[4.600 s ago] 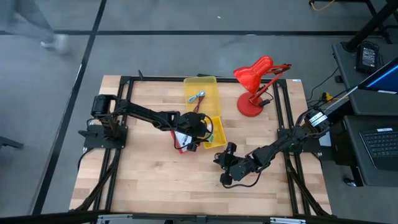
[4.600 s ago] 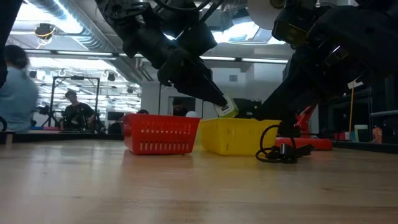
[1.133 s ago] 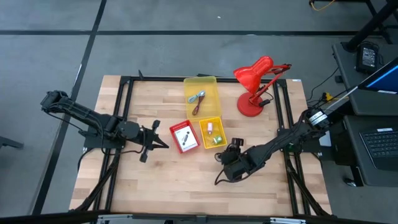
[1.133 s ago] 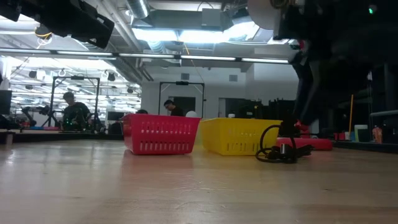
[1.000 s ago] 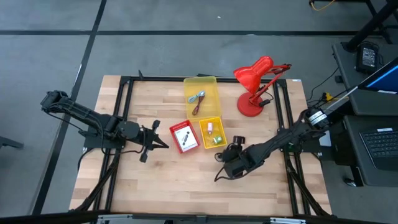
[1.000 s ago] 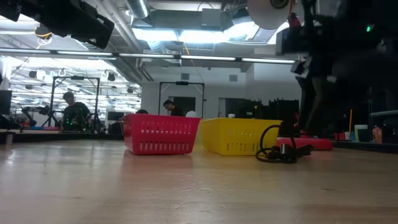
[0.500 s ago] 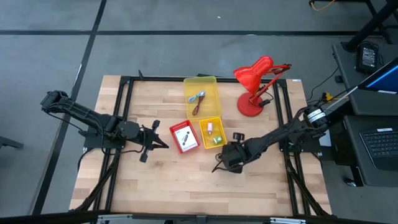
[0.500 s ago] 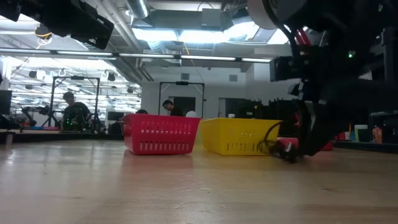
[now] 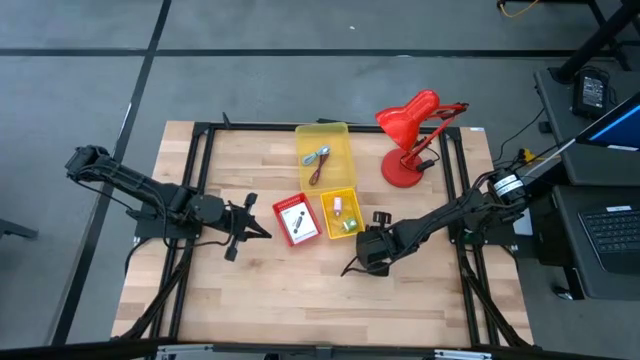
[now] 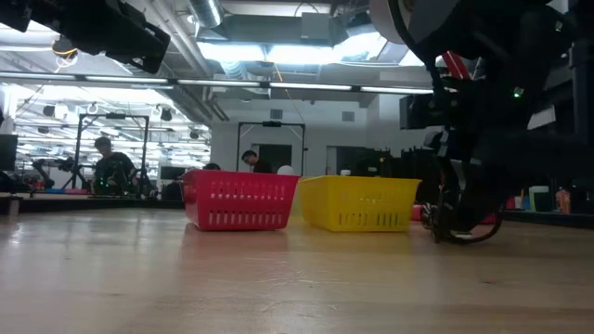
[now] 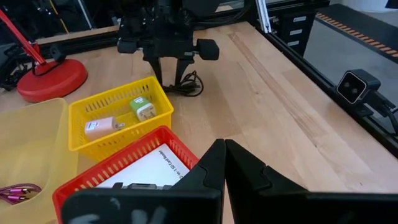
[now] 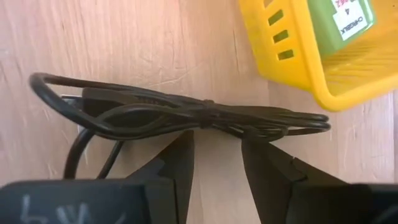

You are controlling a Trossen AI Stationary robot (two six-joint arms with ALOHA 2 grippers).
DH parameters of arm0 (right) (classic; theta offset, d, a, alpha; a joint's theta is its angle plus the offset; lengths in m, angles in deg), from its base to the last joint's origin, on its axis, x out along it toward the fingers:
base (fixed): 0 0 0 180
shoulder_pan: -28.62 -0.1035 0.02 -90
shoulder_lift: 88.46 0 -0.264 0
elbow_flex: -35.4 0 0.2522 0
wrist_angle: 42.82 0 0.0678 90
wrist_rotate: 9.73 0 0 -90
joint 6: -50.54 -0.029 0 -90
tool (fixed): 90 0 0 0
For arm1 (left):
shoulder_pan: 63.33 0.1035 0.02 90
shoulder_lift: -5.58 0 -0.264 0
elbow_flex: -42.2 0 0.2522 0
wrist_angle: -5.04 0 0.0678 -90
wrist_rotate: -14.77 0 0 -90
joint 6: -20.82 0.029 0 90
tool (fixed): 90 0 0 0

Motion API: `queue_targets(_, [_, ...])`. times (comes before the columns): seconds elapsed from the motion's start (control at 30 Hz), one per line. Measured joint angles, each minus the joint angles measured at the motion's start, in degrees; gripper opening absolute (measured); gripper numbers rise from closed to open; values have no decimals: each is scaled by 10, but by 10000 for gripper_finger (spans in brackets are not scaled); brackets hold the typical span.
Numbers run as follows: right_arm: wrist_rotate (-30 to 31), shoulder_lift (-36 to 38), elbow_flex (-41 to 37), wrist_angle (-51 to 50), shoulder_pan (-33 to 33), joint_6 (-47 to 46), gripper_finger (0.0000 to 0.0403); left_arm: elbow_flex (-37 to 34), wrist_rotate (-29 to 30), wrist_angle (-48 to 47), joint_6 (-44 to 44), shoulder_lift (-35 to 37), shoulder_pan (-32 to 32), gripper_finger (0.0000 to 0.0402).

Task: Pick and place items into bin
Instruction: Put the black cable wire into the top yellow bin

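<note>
Black cable [image 12: 186,115], bundled in a loose coil, lies on the wooden table [image 9: 260,290] just beside the small yellow bin [image 9: 338,215]. The right gripper [image 12: 214,152] stands directly over it, its two fingers parted to either side of the bundle's middle and not yet closed on it. Inside that yellow bin sit a green-labelled piece [image 11: 141,107] and a small white piece [image 11: 102,127]. A red bin [image 9: 296,220] beside it holds a white printed packet [image 9: 295,219]. A larger yellow bin [image 9: 324,156] behind holds a bundled light-blue cable [image 9: 317,155] and a dark red cord [image 9: 317,173]. A red desk lamp [image 9: 410,135] stands near the table's far edge. The left gripper [image 9: 258,232] waits to the left of the red bin, fingers pressed together and empty.
</note>
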Motion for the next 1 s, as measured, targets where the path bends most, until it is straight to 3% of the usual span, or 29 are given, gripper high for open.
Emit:
queue_targets(0.7, [-2, 0, 44, -5, -14, 5, 129, 0, 0, 0, 0, 0, 0, 3])
queue_targets(1.0, [0, 0, 44, 13, -13, 76, 129, 0, 0, 0, 0, 0, 0, 3])
